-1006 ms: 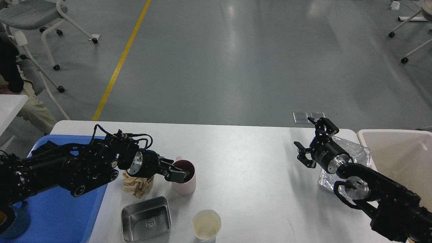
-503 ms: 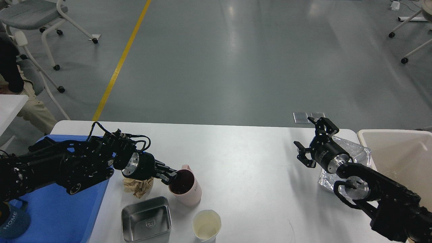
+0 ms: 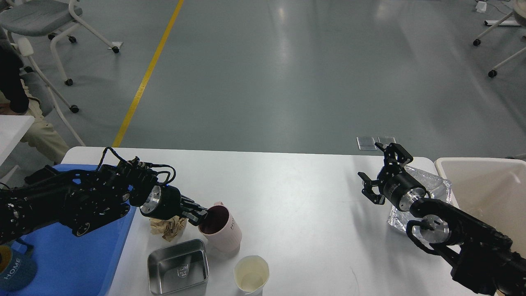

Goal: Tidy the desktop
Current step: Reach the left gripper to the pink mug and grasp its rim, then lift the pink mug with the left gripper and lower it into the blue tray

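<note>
Surface [image 3: 296, 193] tidying has barely begun: your left jaws [image 3: 200, 216] grasp the pink mug's [image 3: 222, 228] rim, right jaws [image 3: 384, 172] released, paper wad [image 3: 167, 228] beneath, tin [image 3: 177, 266] and cup [image 3: 251, 274] nearer you.

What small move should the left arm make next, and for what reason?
Probably lift the pink mug a little. The left tool grips its rim, and the mug leans on the desktop beside the crumpled paper, so dragging it risks tipping.

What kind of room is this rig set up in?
Probably a lab or workshop test area, not a home: bare grey floor with a yellow line, wheeled office chairs, and a white desktop staged with cups and a bin.
</note>
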`<state>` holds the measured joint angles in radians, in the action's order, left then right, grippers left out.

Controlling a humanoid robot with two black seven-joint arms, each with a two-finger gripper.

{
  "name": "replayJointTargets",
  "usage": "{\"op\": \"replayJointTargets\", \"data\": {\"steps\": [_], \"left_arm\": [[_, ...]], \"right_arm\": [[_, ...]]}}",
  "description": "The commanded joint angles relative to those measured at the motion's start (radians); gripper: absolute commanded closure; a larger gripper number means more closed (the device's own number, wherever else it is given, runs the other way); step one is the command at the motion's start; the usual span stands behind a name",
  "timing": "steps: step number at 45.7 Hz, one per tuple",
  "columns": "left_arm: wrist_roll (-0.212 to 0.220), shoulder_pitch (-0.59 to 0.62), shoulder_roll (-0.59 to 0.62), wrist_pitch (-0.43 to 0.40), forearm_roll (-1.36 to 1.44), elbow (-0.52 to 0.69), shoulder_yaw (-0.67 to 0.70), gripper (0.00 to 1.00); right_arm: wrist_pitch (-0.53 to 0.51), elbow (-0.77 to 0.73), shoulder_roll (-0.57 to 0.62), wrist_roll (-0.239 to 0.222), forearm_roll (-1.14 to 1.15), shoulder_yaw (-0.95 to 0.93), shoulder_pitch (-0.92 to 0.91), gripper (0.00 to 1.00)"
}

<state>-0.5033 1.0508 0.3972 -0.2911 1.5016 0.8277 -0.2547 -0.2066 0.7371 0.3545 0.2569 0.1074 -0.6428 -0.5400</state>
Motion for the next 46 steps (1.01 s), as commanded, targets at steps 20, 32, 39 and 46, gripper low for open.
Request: {"op": "replayJointTargets", "data": {"steps": [20,32,39,46], "left_arm": [[-0.018,0.025,0.172,0.003,-0.06,0.024,0.046,0.98],[-0.023,0.005,0.376,0.004,-0.087,0.137,0.146,0.98],[-0.024,-0.009,0.494,0.009,-0.089,0.234,0.16,0.97],[-0.026,-0.043,0.603,0.01,-0.103,0.301,0.198,0.97]], "right_arm": [[0.004,-0.001,-0.017,0.001,0.0,0.002,-0.002,0.0],[0.004,-0.001,-0.02,0.001,0.002,0.003,-0.002,0.0],[0.004,-0.001,-0.022,0.001,0.002,0.003,-0.002,0.0],[0.004,-0.001,-0.022,0.001,0.002,0.003,-0.002,0.0]]}}
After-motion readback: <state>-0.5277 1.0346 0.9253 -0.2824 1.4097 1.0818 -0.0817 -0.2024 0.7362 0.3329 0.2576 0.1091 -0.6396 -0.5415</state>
